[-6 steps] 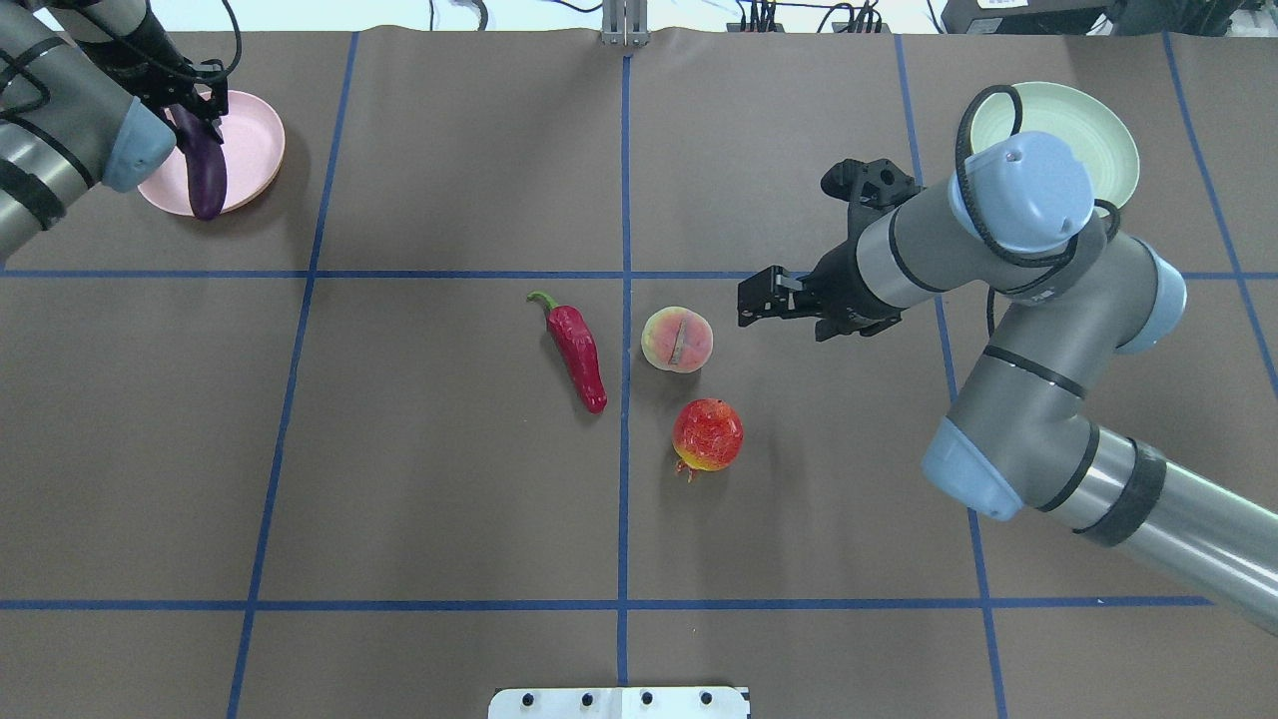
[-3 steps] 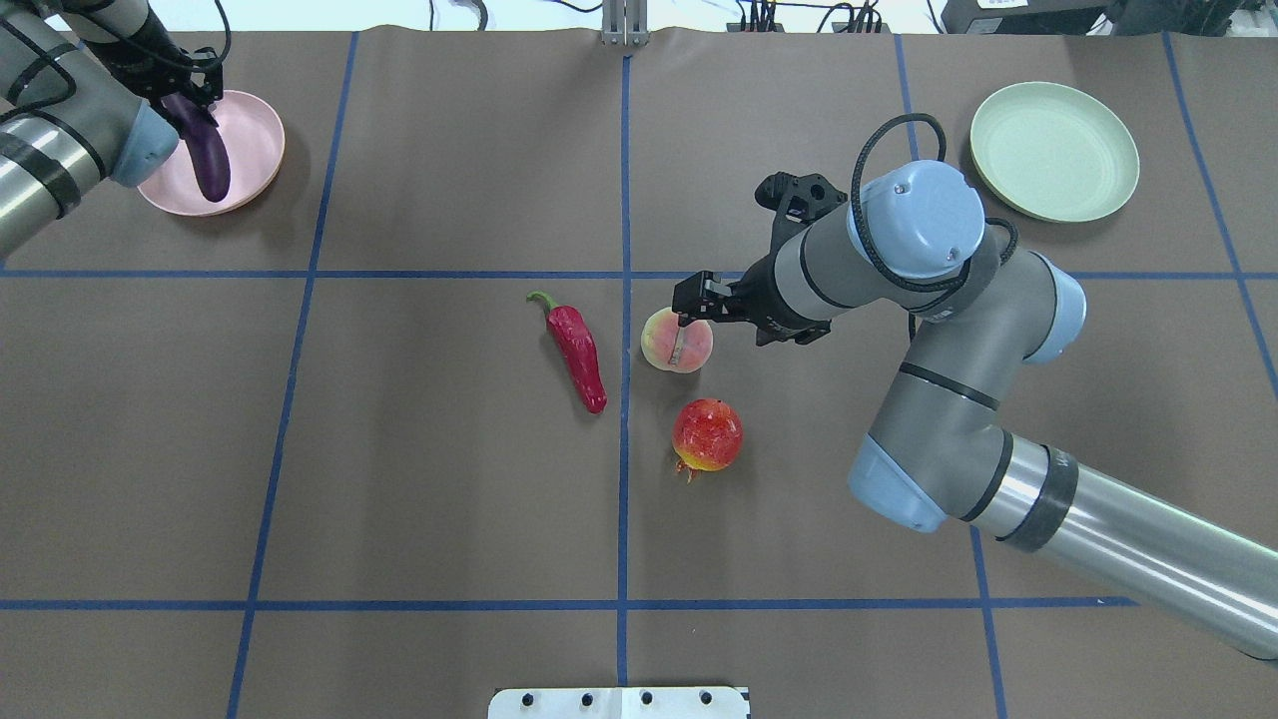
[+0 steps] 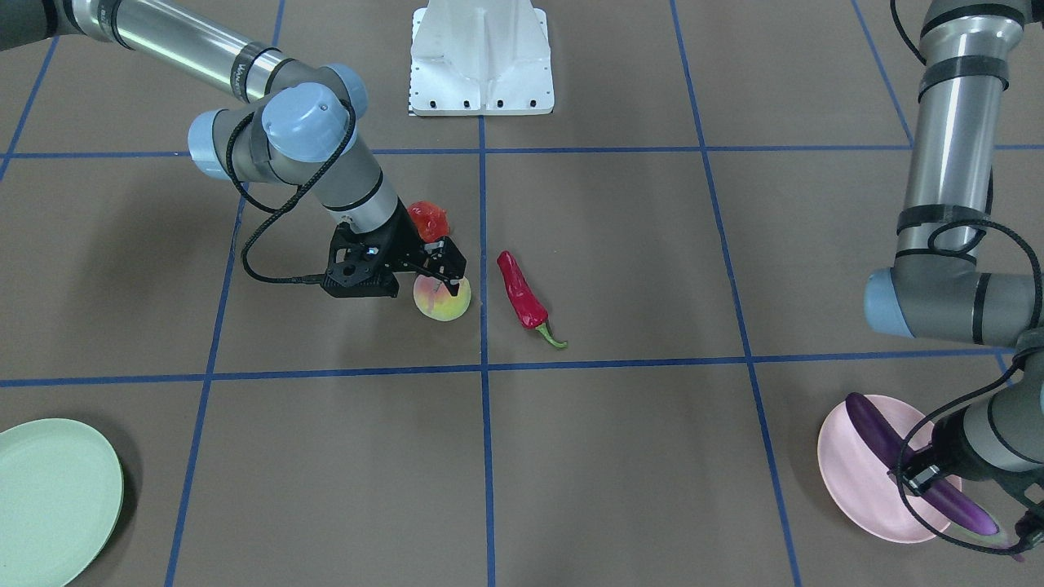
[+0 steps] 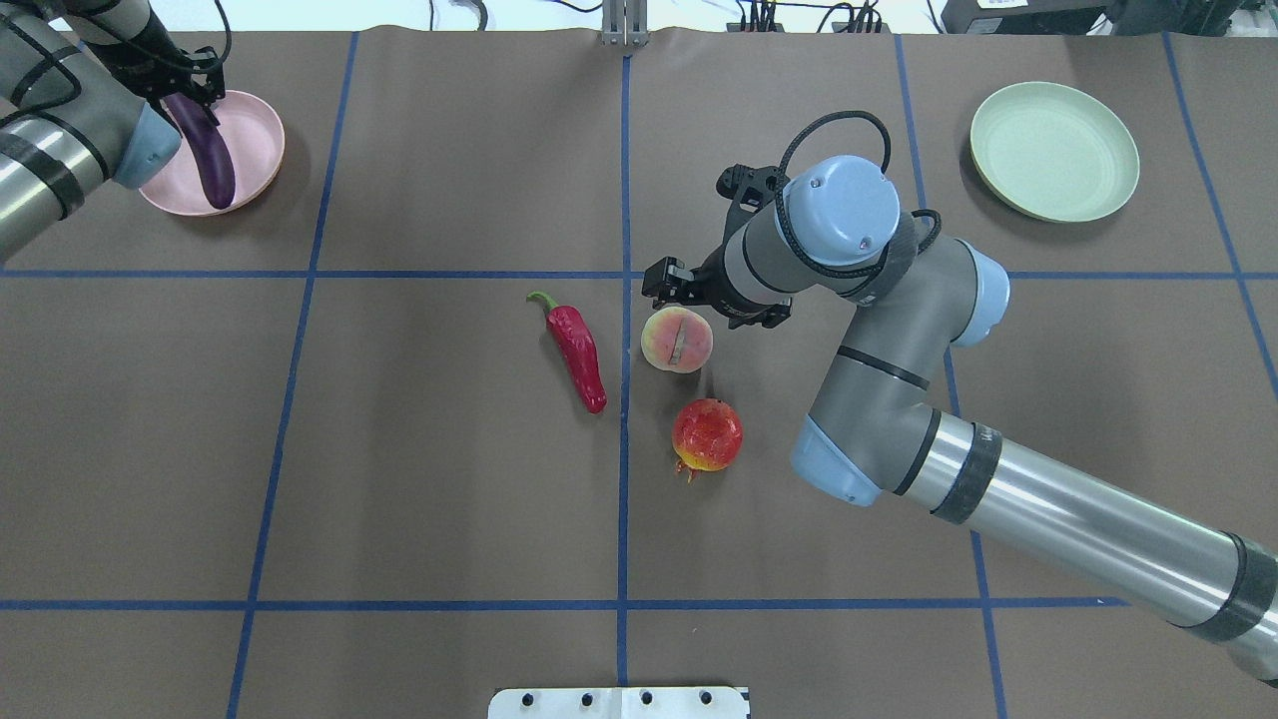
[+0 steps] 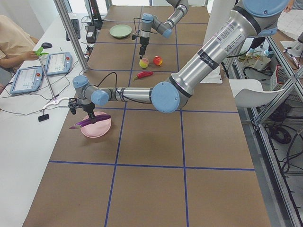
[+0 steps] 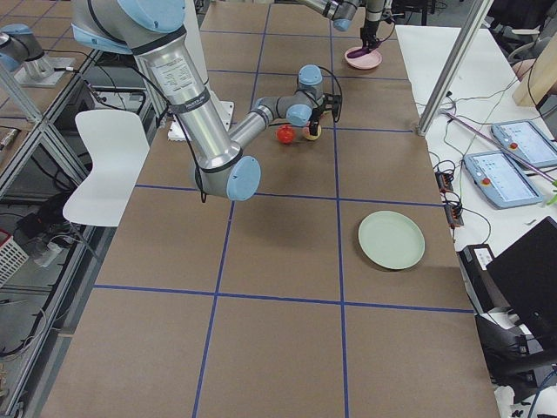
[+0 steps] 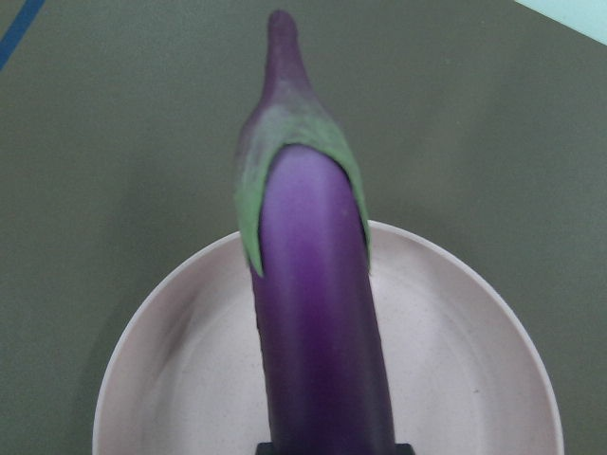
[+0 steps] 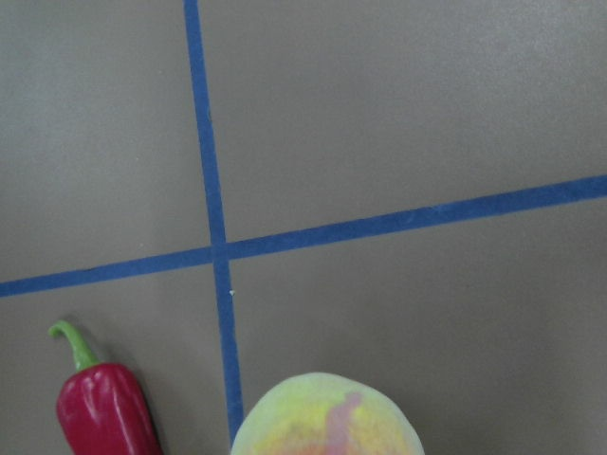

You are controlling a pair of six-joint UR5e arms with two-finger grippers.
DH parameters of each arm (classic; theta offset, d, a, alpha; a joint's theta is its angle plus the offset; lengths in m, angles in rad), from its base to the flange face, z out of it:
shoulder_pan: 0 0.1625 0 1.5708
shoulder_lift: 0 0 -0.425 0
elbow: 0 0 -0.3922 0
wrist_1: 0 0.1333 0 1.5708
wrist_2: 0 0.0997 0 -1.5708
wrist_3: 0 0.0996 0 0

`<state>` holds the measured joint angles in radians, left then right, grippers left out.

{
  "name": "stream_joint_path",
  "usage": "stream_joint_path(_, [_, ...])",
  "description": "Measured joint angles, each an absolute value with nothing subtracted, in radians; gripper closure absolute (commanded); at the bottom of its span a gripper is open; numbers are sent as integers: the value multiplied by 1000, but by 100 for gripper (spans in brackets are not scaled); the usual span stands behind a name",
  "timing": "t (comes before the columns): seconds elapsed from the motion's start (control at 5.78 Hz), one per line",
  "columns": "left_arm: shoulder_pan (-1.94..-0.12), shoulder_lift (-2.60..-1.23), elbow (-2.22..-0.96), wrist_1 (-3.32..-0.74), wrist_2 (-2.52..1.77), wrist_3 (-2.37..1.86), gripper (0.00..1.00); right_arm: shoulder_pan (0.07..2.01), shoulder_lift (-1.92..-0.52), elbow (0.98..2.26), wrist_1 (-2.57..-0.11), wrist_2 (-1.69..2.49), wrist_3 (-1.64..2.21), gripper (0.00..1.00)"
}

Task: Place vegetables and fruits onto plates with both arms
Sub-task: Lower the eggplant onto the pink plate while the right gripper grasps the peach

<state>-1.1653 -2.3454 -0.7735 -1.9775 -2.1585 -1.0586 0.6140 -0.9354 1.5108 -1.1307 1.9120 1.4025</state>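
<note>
Your left pincer (image 4: 188, 92) is gripping the purple eggplant (image 4: 207, 158) over the pink plate (image 4: 258, 140). Your right pincer (image 3: 449, 267) is spread apart, right above the peach (image 4: 677, 342). The peach sits on the tabletop (image 4: 449, 469), near the red chili (image 4: 580, 352) and the red fruit (image 4: 707, 434).

Purple eggplant (image 4: 210, 165) slanted over pink plate (image 4: 255, 140); red chili (image 4: 581, 355), peach (image 4: 677, 340), red-orange fruit (image 4: 707, 434) clustered centrally; green plate (image 4: 1054, 150) far right.

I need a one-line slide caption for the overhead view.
Left end effector holds eggplant over pink plate; right end effector poised at the peach.
</note>
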Motion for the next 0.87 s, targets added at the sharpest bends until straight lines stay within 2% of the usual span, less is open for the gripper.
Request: stream_joint_path(0.87, [-1162, -2348, -774, -1979, -2158, -1058, 0, 586, -927, 1488, -1131, 1890, 1409, 0])
